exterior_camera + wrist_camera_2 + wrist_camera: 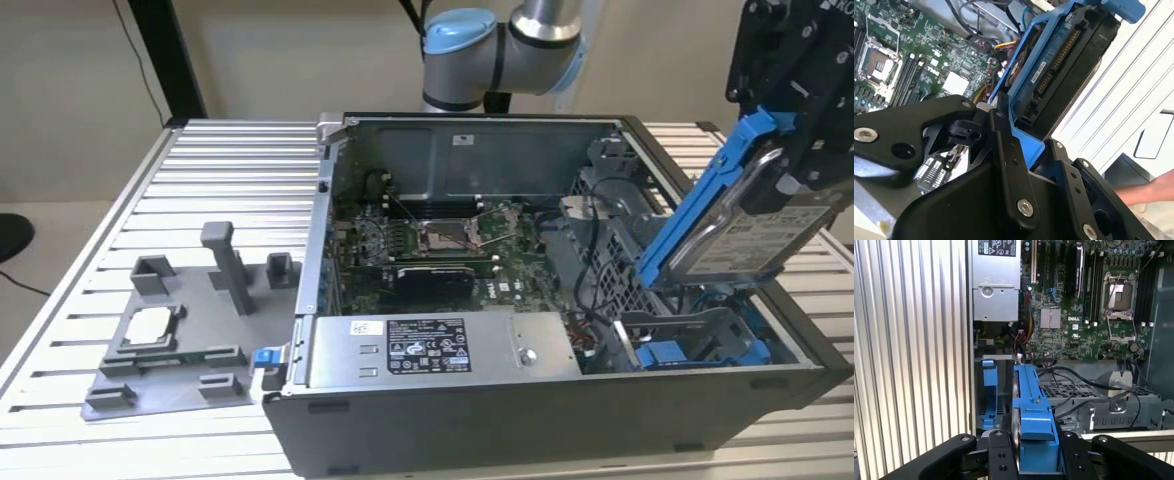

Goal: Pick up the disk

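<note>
So the gripper (1026, 460) is clamping its fingers (1004, 150) on the disk (727, 215), gripping the blue carrier frame by one end. The disk is hanging tilted in the air above the open computer case (441, 130), over the drive bay (694, 345) on the exterior view's right.

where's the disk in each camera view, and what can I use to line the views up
Exterior view: the disk is at the exterior view's right, tilted, lifted above the open computer case, held by the gripper.
Second wrist view: the disk juts out from the gripper.
First wrist view: the disk is edge-on, clamped in the gripper.
Shared landmark: the motherboard's CPU socket.
</note>
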Tool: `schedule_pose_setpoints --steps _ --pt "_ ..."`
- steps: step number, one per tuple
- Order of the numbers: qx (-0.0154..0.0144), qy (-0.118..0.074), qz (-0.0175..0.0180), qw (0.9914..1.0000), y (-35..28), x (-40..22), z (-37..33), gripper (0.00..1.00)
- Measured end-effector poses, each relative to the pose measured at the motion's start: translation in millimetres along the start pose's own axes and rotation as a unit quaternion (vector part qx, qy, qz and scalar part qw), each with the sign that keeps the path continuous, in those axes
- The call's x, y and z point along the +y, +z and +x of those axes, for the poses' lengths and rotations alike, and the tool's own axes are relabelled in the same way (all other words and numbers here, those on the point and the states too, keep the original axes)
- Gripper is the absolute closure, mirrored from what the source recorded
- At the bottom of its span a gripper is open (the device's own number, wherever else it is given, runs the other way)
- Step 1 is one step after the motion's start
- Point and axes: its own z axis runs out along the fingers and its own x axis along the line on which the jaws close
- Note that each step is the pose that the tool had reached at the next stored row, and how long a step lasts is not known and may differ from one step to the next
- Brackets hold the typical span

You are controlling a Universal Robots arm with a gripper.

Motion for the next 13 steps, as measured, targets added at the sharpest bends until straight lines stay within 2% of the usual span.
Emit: schedule_pose_setpoints --steps 2,4,10,13 --pt "-0.0001 0.0 -0.0001 1.0 0.1 -0.8 5.6 1.0" --pt "-0.0002 0.0 -0.0001 1.0 3.2 -0.4 8.3 1.0" --pt "0.0 0.002 0.0002 1.0 13.8 -0.4 10.4 1.0" --pt "0.0007 0.008 0.0008 0.99996 16.9 -0.6 11.1 1.0"
